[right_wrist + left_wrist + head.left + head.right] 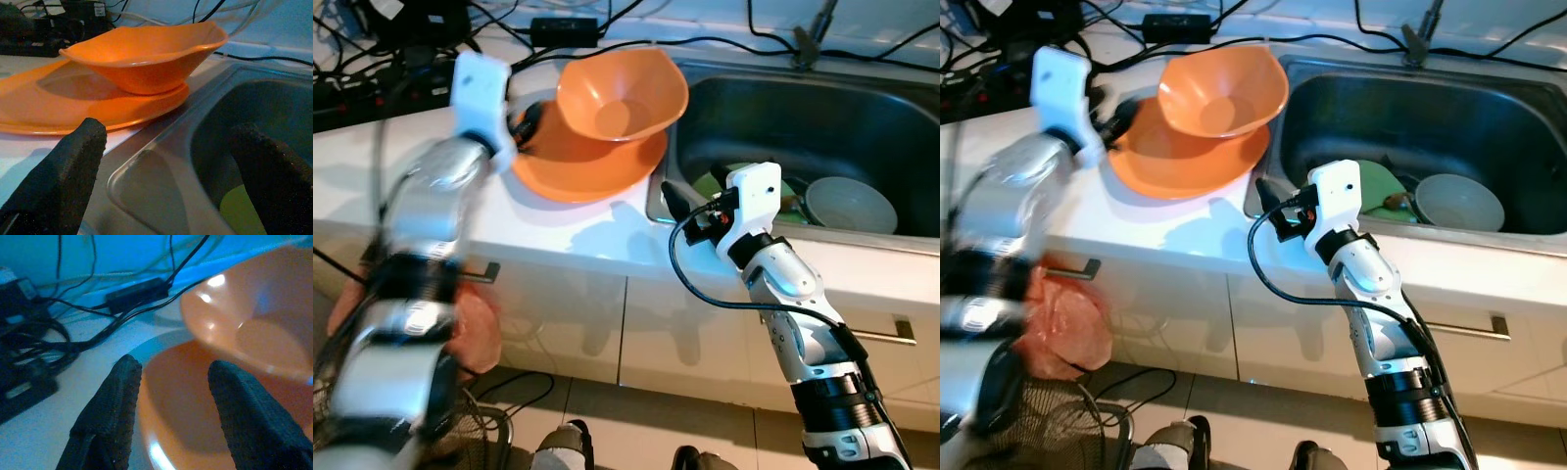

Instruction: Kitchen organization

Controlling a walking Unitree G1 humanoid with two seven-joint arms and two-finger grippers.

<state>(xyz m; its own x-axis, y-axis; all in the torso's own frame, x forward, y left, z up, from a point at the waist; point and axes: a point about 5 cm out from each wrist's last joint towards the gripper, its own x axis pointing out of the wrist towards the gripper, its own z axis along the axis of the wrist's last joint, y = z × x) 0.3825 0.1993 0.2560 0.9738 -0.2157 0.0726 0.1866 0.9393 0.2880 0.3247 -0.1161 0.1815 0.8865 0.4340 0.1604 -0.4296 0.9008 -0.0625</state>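
The left gripper [171,396], fingers spread, is straddling the plate [578,171] rim on the side away from the sink; the right gripper [171,171] is hovering open. Lifting could tip the bowl [622,98] off.

An orange bowl [622,93] sits on an orange plate [578,162]. The countertop [372,166] is white. The steel-grey sink [822,127] holds a pale grey bowl [850,204] and a green plate [1376,186].

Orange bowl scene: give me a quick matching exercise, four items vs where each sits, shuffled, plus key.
Items
1. orange plastic bowl
2. wide orange plastic plate
3. pale grey round bowl
4. left claw

Places
A. inside the steel sink
B. at the plate's left rim
C. on the orange plate
D. flat on the white counter, left of the sink

Pairs: 1-C, 2-D, 3-A, 4-B
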